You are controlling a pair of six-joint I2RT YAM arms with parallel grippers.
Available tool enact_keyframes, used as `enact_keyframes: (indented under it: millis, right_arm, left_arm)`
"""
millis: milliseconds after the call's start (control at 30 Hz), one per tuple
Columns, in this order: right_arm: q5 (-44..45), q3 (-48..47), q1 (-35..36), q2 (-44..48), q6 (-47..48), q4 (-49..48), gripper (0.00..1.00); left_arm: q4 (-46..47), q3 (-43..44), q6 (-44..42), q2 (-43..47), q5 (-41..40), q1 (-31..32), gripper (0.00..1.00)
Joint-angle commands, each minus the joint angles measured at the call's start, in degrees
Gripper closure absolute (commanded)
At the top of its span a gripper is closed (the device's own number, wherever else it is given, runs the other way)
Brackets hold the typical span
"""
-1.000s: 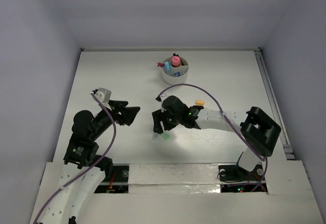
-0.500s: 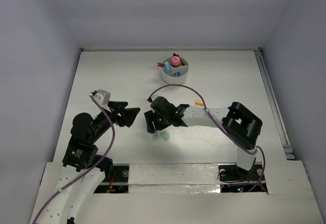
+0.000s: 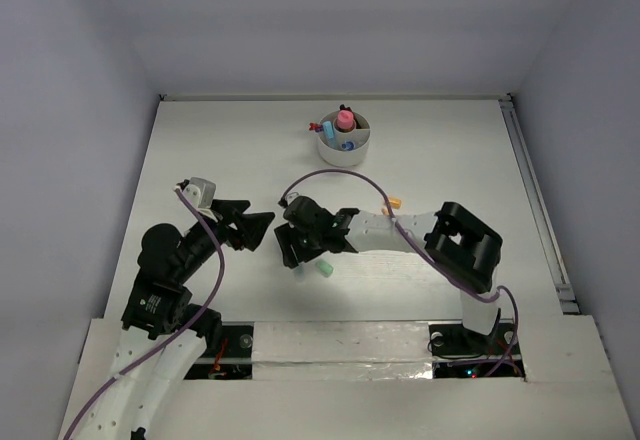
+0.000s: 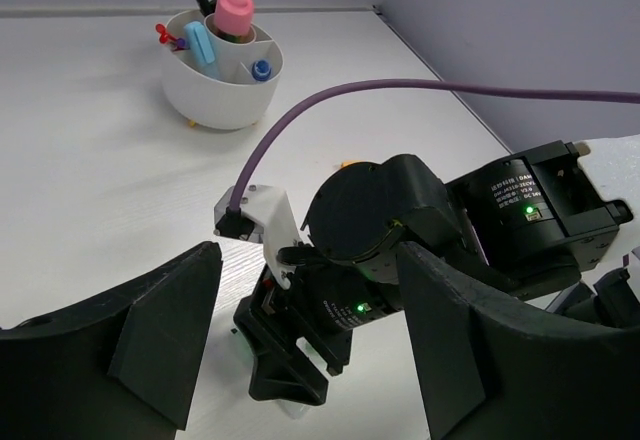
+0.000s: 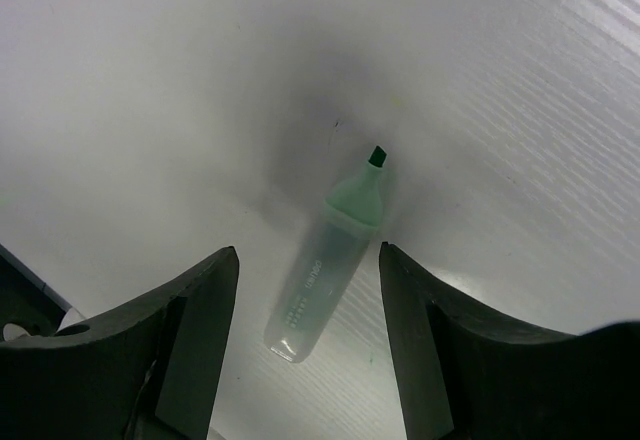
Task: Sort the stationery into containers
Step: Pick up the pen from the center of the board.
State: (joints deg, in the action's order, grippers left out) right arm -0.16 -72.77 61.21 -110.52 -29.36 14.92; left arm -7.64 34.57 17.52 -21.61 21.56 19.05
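Compared with a second ago, the right gripper (image 3: 297, 256) is found further to the left in the top view, and its jaws are drawn in a little. In the right wrist view the green highlighter (image 5: 330, 265) is framed between the two fingers, lying flat on the table in the lower centre. The jaws are spread on both sides of it and no contact is seen. The left gripper (image 3: 262, 230), at centre left, is almost unchanged: spread, with nothing held. Several pieces are already stood in the white cup (image 3: 343, 152) at upper centre. A grasp is judged to be prepared; the closing and the carrying are not yet done.
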Motion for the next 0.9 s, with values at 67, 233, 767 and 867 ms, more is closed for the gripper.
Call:
enact_keyframes:
  millis: [67,233,767,867]
  right_arm:
    - [2.0,-3.6,0.3,-1.5,0.3,2.0,0.37]
    - [5.2,-5.8,1.4,-4.6,1.8,5.9,0.41]
    - [16.1,-18.2,-1.8,-3.5,7.2,1.4,0.99]
    - [15.2,-17.8,-3.7,0.3,7.7,-3.5,1.0]
  left_arm:
    - [1.5,2.0,0.4,0.8,-0.8,0.2,0.31]
    - [1.0,2.2,0.4,0.8,-2.0,0.2,0.27]
    - [0.7,1.9,1.1,0.9,-5.5,0.2,0.33]
    - [1.2,1.6,1.4,0.4,-5.0,0.2,0.33]
